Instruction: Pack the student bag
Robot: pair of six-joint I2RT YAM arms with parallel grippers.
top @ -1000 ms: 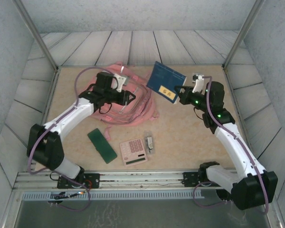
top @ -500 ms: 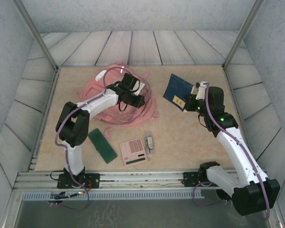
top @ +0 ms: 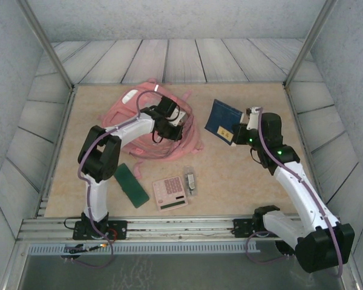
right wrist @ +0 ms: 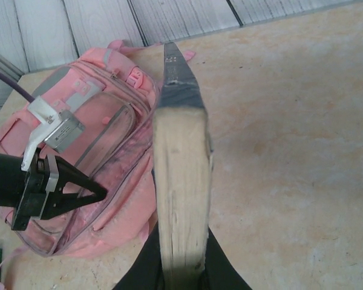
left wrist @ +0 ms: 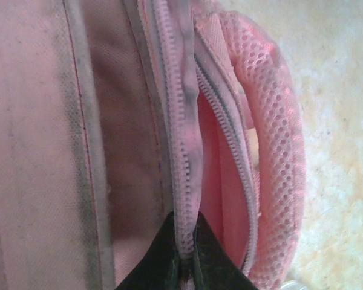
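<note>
The pink bag lies flat on the far left part of the table, its straps trailing toward the middle, as I watch from the overhead camera. The left arm bends back over it, and the left gripper is down on the bag's right-hand side.

My left wrist camera puts me right against the fabric. The bag runs across the picture, a zip band going top to bottom with a mesh-padded edge curving beside it and bare table to the right. The left gripper is clenched, its two black fingers pinched together on the lower end of that zip band.

The right gripper holds a blue book off the table, tilted, to the right of the bag and clear of it. In the right wrist camera the book faces me edge-on, cream page edges below and dark cover above, with the right gripper clamped on it from both sides. Past the book I see the bag on the table, and the left gripper tapering to a closed point on the bag's front.

Near the arm bases, just in front of the bag, a green case, a pink calculator and a small grey object that I cannot make out lie side by side.
</note>
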